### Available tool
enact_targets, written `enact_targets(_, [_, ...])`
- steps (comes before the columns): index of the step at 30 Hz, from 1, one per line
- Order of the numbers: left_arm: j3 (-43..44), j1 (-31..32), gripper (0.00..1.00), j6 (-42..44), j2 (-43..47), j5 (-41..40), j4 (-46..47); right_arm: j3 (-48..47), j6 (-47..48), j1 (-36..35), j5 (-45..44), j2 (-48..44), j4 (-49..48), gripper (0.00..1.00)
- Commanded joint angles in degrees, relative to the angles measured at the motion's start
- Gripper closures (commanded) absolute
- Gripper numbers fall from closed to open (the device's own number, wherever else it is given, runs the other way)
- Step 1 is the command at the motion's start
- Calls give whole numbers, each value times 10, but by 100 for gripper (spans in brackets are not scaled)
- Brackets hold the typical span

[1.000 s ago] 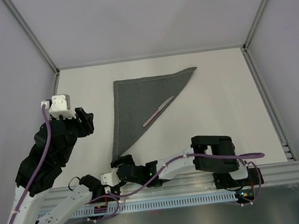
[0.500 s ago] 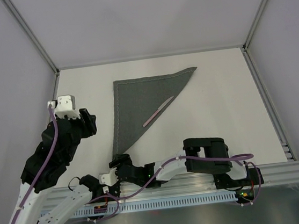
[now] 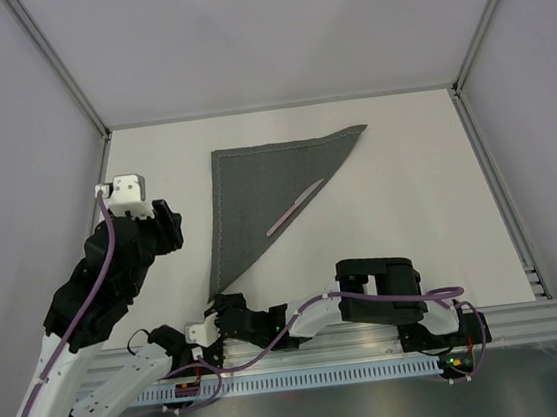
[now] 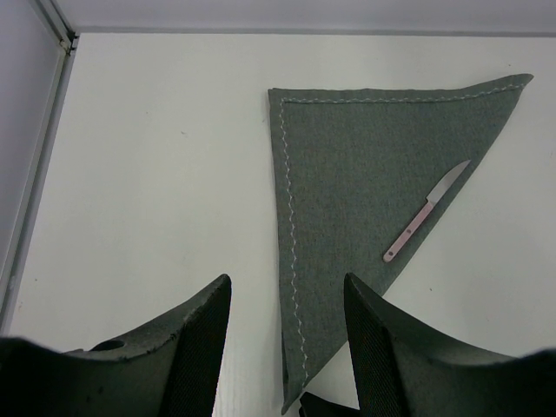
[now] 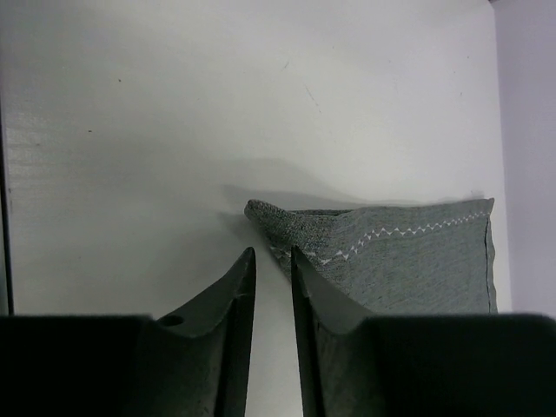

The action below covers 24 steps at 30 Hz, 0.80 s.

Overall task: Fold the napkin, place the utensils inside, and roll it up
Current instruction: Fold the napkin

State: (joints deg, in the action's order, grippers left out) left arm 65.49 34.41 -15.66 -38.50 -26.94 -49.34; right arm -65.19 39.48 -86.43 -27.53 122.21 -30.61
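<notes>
Napkin (image 3: 262, 195) lies folded in a triangle on the bench (image 3: 407, 184), pink knife (image 3: 295, 207) on top. Left gripper (image 3: 167, 229) hangs released near the left edge. Right gripper (image 5: 272, 252) is narrowed at the napkin's near tip, can't tell if it's grasping.

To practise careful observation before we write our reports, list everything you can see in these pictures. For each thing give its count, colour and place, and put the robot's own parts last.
napkin: one, dark grey, folded to a triangle, mid-table
knife: one, pale pink, lying on the napkin near its slanted edge
table: one, white, under everything
rail: one, silver, along the table's near edge
cables: several, purple, running along both arms
left arm: one, black and white, left of the napkin
left fingers: two, black, apart, holding nothing
right arm: one, black and white, at the near edge
right fingers: two, black, at the napkin's near corner, a narrow gap between them
</notes>
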Motion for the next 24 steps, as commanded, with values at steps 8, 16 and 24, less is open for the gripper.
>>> enact_targets(8, [-15,0,40,-100,-4,4,-13,-17,0,2,-6,8,-17,90])
enact_targets(16, [-16,-1,39,-96,-5,0,-11,-46,-64,37,73,-36,89,67])
enact_targets(24, [-25,0,39,-98,-4,-12,-10,-23,-85,68,156,-76,108,61])
